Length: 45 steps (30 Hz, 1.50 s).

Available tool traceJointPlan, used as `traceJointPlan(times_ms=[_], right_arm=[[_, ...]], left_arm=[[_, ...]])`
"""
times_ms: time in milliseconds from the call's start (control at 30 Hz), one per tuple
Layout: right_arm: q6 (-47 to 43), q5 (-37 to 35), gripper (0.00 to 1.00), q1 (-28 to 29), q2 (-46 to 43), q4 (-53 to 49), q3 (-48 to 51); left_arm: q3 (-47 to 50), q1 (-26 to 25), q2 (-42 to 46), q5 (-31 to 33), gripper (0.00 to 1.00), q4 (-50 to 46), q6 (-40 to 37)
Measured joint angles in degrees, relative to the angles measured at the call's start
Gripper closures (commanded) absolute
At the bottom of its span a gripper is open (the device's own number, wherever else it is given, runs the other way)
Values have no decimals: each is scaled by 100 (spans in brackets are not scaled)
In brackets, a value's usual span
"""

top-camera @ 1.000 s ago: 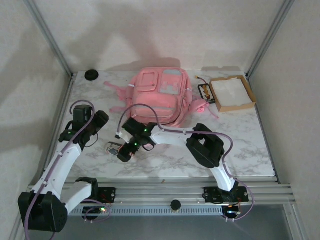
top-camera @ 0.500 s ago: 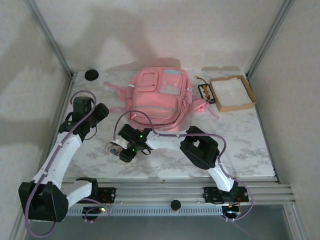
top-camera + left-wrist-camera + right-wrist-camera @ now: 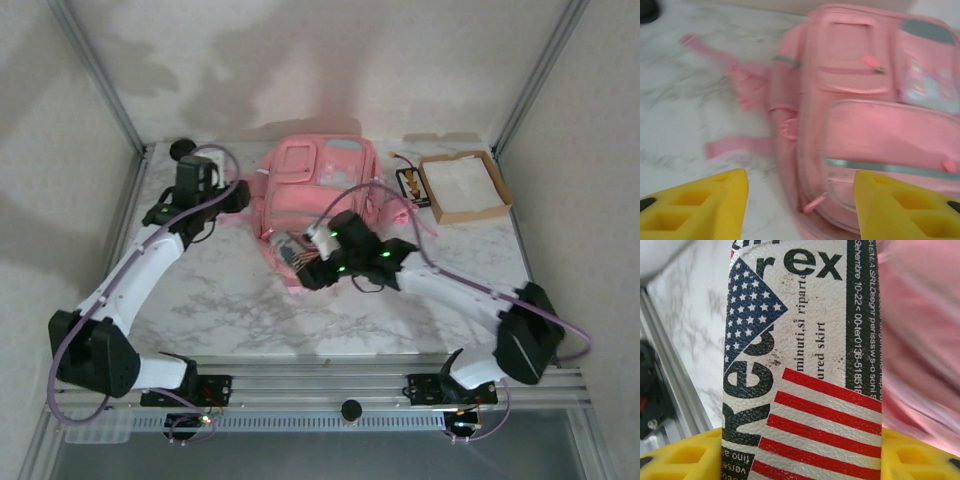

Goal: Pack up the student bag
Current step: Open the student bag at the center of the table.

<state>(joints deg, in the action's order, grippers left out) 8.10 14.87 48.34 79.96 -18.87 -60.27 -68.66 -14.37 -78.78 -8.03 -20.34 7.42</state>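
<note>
Marble top (image 3: 250, 305), flag-print case (image 3: 805, 365) in R gripper (image 3: 801, 456), "skirt"

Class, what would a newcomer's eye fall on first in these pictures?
The big pink student bag at the table's back centre draws the eye first. Next, the right gripper clamps a flag-printed item, stars and red stripes, by the bag's near edge.

Pink and grey-blue student bag (image 3: 855, 130); white pack (image 3: 802, 365) printed with stars-and-stripes.
</note>
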Motion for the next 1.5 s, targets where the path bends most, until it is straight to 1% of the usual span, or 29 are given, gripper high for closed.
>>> traceJointPlan(times_ms=[67,133,200,300,400,500,600,733,900,1000,1067,1200,1333,1367,1400,1500], right_arm=[[166,81,65,-575,-431,-205,96],[308,144,67,-1298,-756,-446,188],[415,219,69,-1965,-901,-660,256],[529,452,69,-2771,-916,-890,361],[623,695,70,-3359,-916,-1016,535],[656,925,71,-3713,-916,-1126,586],[673,1099,71,-3882,-914,-1102,586],[671,1237,73,-3945,-850,-1084,586],[673,1353,74,-3952,-721,-1049,586],[673,1379,75,-3952,-693,-1049,590],[673,1388,76,-3952,-693,-1051,603],[673,1388,76,-3952,-693,-1051,619],[673,1388,78,-3952,-686,-1051,619],[673,1386,79,-3952,-680,-1054,619],[671,1386,79,-3952,-673,-1054,619],[671,1388,83,-3952,-625,-1078,619]], left_arm=[[-267,-354,-326,-186,41,48,-590],[-457,-706,-664,-407,40,87,-1290],[-553,-1021,-933,-551,38,72,-1884],[-717,-1513,-1375,-684,42,-103,-2761],[-758,-1893,-1718,-763,40,-271,-3423],[-756,-2055,-1906,-765,39,-398,-3853],[-776,-2081,-2098,-669,39,-457,-4138],[-868,-2081,-2433,-452,40,-586,-4406],[-1204,-2081,-2835,-107,49,-695,-4645],[-1552,-2076,-3034,17,51,-772,-4695],[-1766,-2070,-3088,50,55,-929,-4760],[-2046,-2068,-3093,142,60,-1047,-4835],[-2286,-2048,-3123,205,75,-1132,-4854],[-2332,-2041,-3154,199,84,-1141,-4876],[-2371,-2041,-3191,186,90,-1169,-4872],[-2507,-2041,-3364,160,100,-1300,-4870]])
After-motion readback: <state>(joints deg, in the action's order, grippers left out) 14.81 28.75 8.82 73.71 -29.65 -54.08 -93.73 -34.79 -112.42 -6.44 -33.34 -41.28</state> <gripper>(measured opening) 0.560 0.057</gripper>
